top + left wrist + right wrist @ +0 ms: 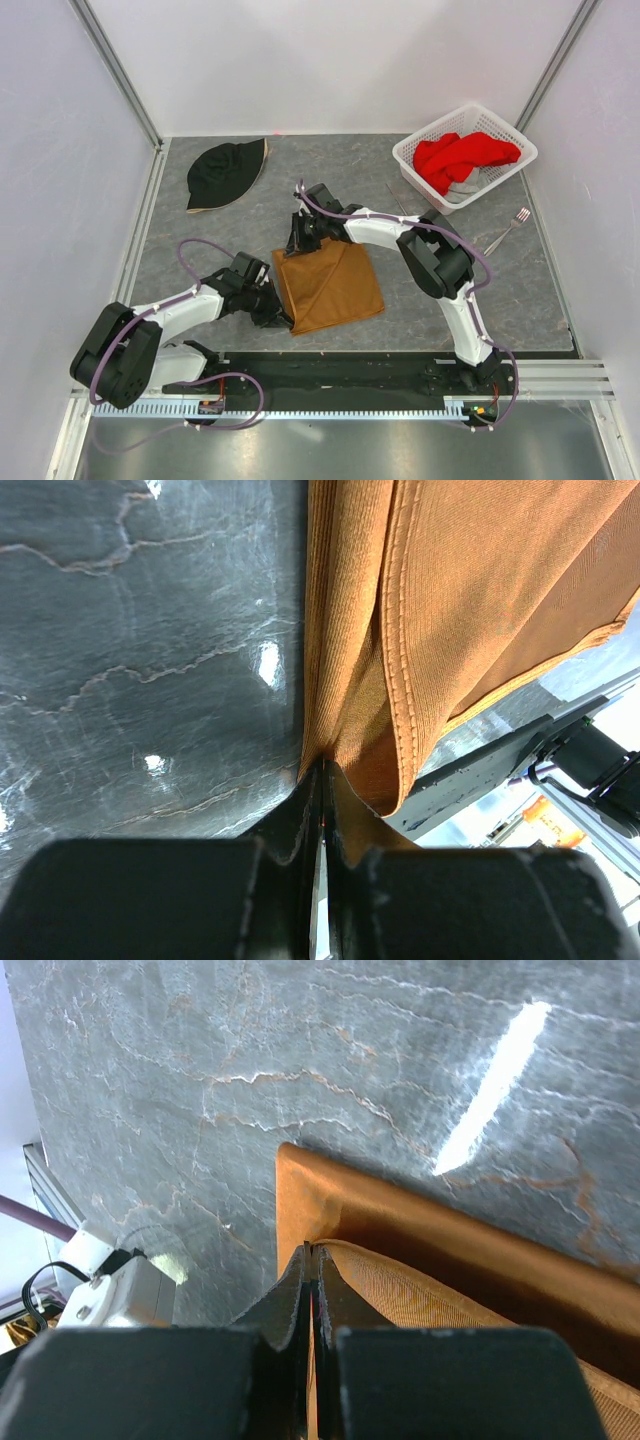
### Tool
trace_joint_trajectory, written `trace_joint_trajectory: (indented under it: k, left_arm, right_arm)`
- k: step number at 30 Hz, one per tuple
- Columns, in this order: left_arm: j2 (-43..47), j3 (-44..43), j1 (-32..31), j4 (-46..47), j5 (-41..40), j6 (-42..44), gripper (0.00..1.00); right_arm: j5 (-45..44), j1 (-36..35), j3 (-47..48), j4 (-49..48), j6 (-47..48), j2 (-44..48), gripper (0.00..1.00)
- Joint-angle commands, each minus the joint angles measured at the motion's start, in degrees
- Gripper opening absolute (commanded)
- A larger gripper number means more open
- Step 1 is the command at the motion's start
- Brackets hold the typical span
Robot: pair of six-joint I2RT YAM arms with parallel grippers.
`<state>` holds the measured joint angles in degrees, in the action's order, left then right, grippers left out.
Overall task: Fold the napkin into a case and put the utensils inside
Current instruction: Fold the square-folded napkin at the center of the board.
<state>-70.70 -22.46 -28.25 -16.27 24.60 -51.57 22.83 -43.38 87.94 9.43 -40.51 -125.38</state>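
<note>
A black hat point(225, 172) lies at the upper left of the grey surface point(175, 228). Right of it and lower, the left fingers point(298, 825) are pinched tight on the lower-left corner of the orange-brown napkin point(335, 290), which lies mid-frame in two layers. The right fingers point(290, 1300) are closed on its upper-left corner. Farther right lie a thin grey knife piece point(398, 198), a white basket point(500, 178) holding a red cloth point(465, 152), and the fork point(508, 230).

Reference: napkin point(328, 285). Hat point(226, 173) behind-left. Basket point(420, 178) behind-right, cloth point(462, 157) in it. Fork point(508, 232) right, knife piece point(397, 200) behind-right, nearer. Left gripper point(280, 315) at near-left corner, right gripper point(300, 242) at far-left corner.
</note>
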Motion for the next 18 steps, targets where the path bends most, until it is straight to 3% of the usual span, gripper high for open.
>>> trace_joint_trajectory:
  k: [1, 18]
  left_arm:
    - [-0.5, 1.8, -0.1, -1.5, -3.6, -0.2, 0.08]
    - [1.0, 2.3, -0.1, -1.7, -3.9, -1.0, 0.09]
  right_arm:
    - [1.3, -0.6, 3.3, -2.2, -0.3, -1.4, 0.0]
    - [0.8, -0.6, 6.7, -1.6, -0.1, -4.4, 0.06]
